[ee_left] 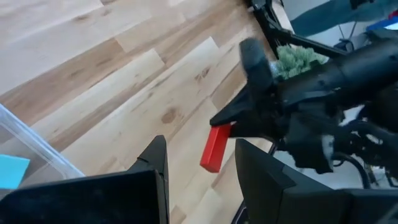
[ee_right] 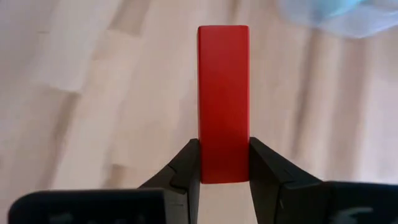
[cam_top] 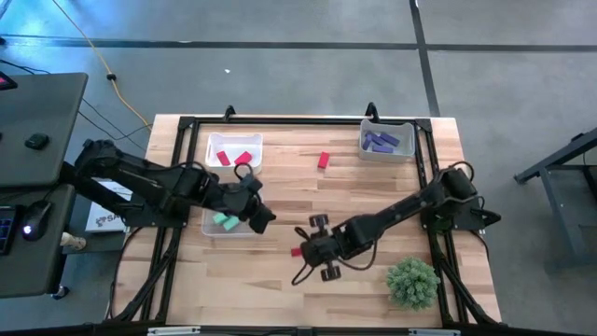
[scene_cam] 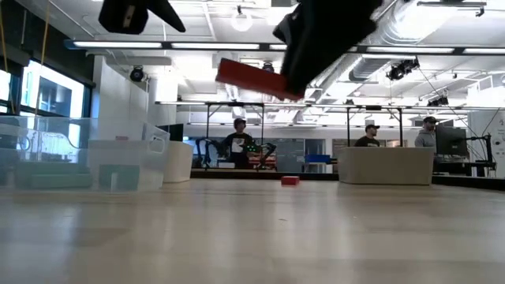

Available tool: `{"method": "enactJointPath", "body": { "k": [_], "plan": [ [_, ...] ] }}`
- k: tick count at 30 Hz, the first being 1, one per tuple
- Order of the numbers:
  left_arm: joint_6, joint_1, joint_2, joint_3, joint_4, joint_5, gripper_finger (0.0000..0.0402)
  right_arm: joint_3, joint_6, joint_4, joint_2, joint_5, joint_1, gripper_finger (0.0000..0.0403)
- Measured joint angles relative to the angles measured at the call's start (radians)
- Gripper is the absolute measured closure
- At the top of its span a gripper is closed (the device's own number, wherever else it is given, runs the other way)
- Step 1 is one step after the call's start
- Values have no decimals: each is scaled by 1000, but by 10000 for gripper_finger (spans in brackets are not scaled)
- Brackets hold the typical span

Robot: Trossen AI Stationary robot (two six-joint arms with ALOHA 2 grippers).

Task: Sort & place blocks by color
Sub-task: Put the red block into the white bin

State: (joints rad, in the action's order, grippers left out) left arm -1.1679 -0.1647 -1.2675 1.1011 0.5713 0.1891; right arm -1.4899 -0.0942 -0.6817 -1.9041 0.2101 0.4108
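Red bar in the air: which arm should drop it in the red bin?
Left, after a handover. The right gripper is shut on the red bar; the left gripper is open, over the teal bin.

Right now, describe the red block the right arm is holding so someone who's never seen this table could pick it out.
Start at the green spiky plant ball near the table's front right corner; just to its left hangs the right gripper. Clamped between its fingers is a red bar, lifted off the wood. The other loose red block lies flat on the table near the purple bin; this one is in the air.
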Motion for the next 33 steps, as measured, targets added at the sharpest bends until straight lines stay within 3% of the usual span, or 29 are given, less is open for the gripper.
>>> {"method": "enactJointPath", "body": {
  "k": [11, 26, 33],
  "plan": [
    [0, 129, 0, 0, -2, -78, 300, -1, 64, -10, 102, 167, -102, 325],
    [20, 230, 0, 0, -2, -116, 300, -1, 196, 128, 113, 265, -201, 325],
    [78, 260, 0, 0, -1, -186, 300, -1, 257, 216, 117, 286, -208, 325]
  ]
}}
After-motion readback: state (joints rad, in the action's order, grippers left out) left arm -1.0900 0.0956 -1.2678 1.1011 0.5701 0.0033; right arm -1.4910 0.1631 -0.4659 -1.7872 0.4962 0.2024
